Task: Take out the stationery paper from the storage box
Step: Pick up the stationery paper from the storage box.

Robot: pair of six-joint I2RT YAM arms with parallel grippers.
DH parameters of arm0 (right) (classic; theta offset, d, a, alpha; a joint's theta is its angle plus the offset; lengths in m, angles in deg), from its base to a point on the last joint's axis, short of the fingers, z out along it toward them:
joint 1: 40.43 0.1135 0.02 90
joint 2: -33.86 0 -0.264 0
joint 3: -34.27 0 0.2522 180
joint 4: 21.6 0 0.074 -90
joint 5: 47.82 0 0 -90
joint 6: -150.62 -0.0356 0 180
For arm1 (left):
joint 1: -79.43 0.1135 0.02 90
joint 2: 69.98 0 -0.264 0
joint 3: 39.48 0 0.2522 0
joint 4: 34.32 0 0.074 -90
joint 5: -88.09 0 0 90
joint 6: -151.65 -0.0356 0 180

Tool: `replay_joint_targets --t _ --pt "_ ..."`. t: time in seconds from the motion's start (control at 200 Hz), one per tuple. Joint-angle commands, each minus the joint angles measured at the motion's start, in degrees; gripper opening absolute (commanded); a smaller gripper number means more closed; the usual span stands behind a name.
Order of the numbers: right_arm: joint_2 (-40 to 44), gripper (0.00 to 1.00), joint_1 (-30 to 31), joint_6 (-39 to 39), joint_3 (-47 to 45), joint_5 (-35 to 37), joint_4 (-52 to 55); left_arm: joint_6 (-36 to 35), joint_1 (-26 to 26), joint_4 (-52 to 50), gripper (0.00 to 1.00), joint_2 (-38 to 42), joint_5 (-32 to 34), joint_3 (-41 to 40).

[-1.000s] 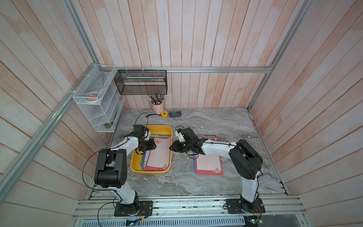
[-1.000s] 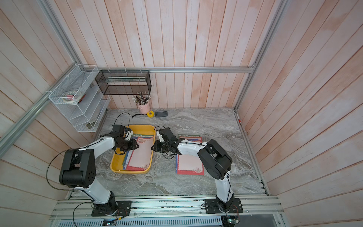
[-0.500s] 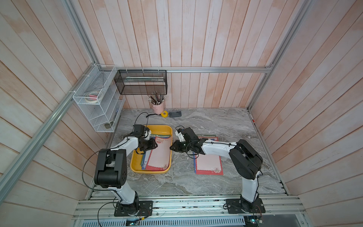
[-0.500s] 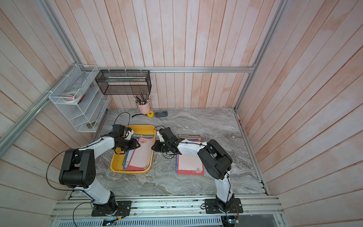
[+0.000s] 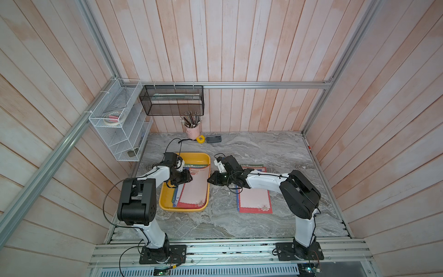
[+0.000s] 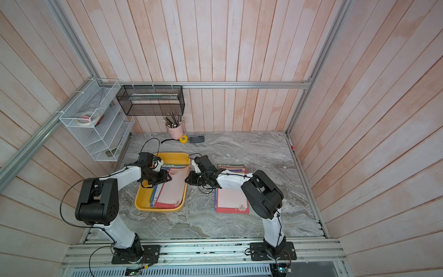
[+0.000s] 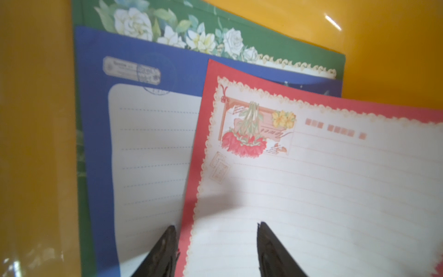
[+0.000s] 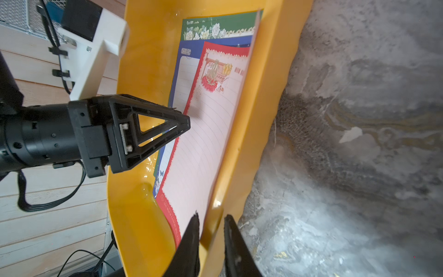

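Observation:
The yellow storage box [image 5: 191, 158] [image 6: 172, 158] lies on the marble table and holds stationery paper. A red-bordered sheet [image 5: 195, 189] [image 7: 311, 191] lies on top, over a blue-bordered sheet [image 7: 148, 148] and a green floral sheet [image 7: 215, 31]. The red sheet's right edge leans up the box's right wall [image 8: 251, 120]. My left gripper [image 5: 190, 177] [image 7: 215, 227] hovers open inside the box, over the red sheet's left edge. My right gripper [image 5: 209, 179] [image 8: 212, 217] is shut on that right wall, one finger inside and one outside. More sheets [image 5: 255, 200] [image 6: 231, 200] lie on the table under the right arm.
A pink pencil cup [image 5: 193, 130], a yellow tape measure [image 5: 200, 139] and a dark device [image 5: 213, 139] stand at the back. A white wire rack [image 5: 119, 127] and a black mesh basket [image 5: 172, 100] hang on the walls.
The left jaws stand a little wider than before. Both arms, the box and the sheets have hardly moved.

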Motion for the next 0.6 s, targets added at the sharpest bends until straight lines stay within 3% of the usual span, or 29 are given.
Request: replay_joint_targets --t 0.0,0.595 --pt "-0.8 0.21 -0.2 -0.3 -0.5 -0.8 -1.5 -0.7 0.3 -0.5 0.53 -1.4 -1.0 0.3" --pt "-0.5 0.19 -1.0 -0.5 -1.3 -0.8 -1.9 4.0 1.0 4.1 0.46 8.9 -11.8 -3.9"
